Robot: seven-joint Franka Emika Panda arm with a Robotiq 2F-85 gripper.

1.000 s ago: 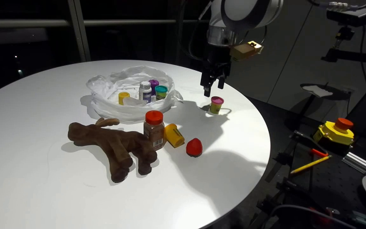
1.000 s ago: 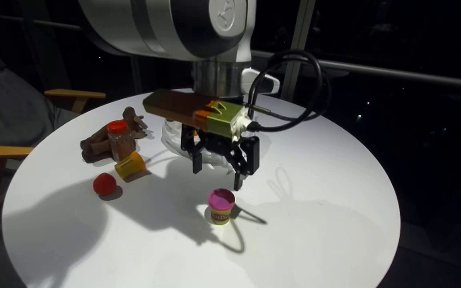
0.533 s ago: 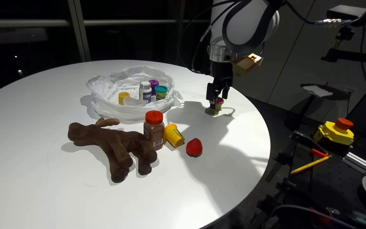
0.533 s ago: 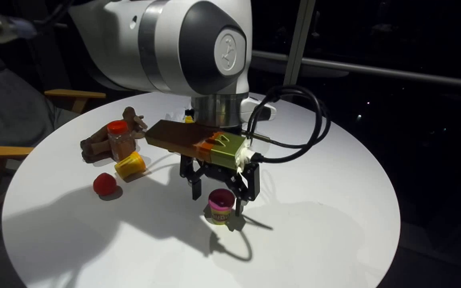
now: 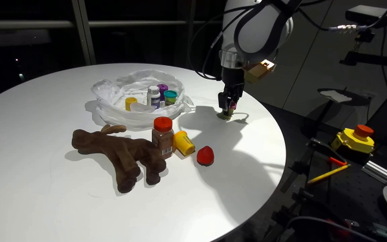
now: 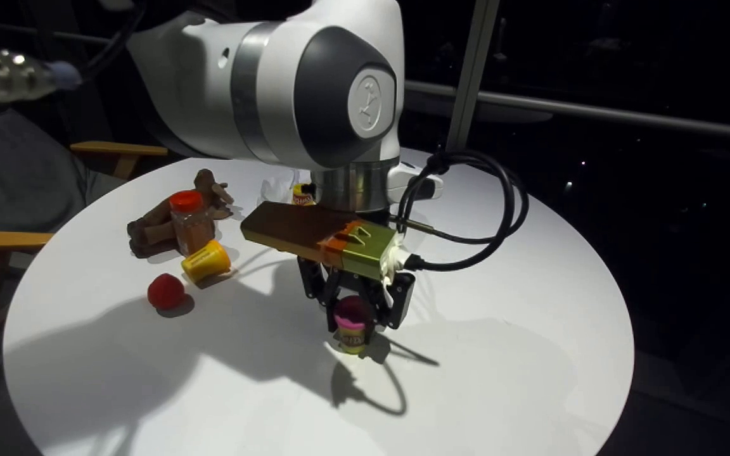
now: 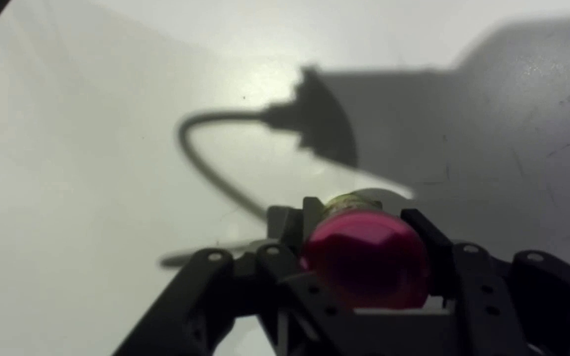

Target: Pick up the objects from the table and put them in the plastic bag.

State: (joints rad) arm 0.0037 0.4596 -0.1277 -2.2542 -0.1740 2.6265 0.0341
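My gripper is shut on a small yellow tub with a pink lid, one finger against each side. In an exterior view that tub stands at table height. The plastic bag lies spread in a ring, with a white bottle, a teal-lidded tub, a purple item and a yellow tub inside. Nearer that camera are the brown plush toy, a red-lidded jar, a tipped yellow tub and a red ball.
Everything rests on a round white table. The jar, tipped tub and plush toy sit close together. A wooden-armed chair is at the table's edge. Beside the table, a yellow emergency-stop box and a pencil lie on a dark stand.
The gripper has come down over the pink-lidded tub, and its fingers have closed in on it from both sides. The other objects and the bag have not moved.
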